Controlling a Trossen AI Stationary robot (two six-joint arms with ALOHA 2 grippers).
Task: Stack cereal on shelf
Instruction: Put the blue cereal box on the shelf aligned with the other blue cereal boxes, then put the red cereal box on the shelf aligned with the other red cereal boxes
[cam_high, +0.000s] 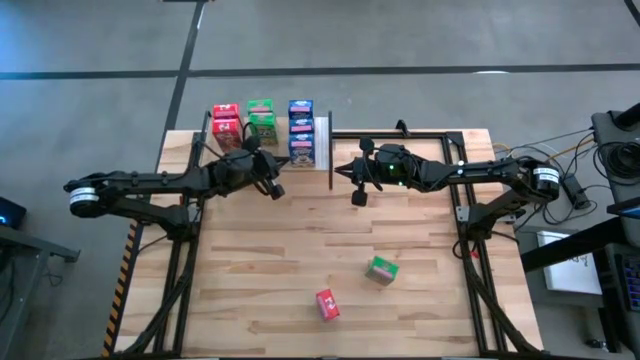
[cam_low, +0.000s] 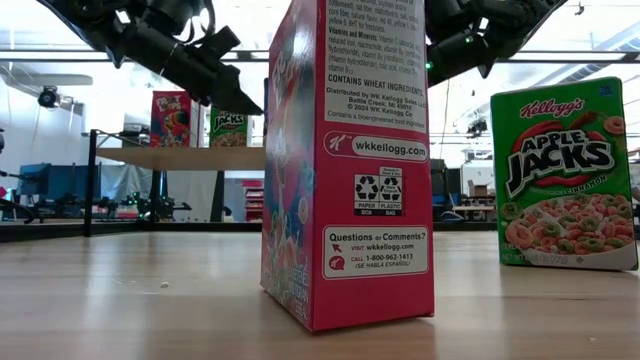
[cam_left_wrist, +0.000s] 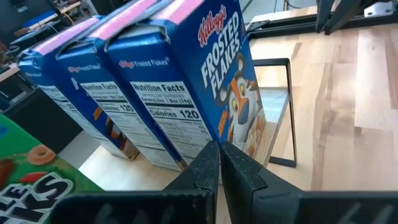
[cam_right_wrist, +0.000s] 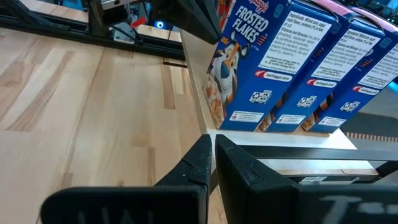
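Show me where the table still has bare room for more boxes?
Bare wood spans the table between the grippers and the loose red box and green box. It's crowded at the shelf, packed with cereal boxes.

The big wooden table sits on a grey floor; cables lie beside it; a black frame rests on the table.

The red cereal box is cut off at the low view's top.
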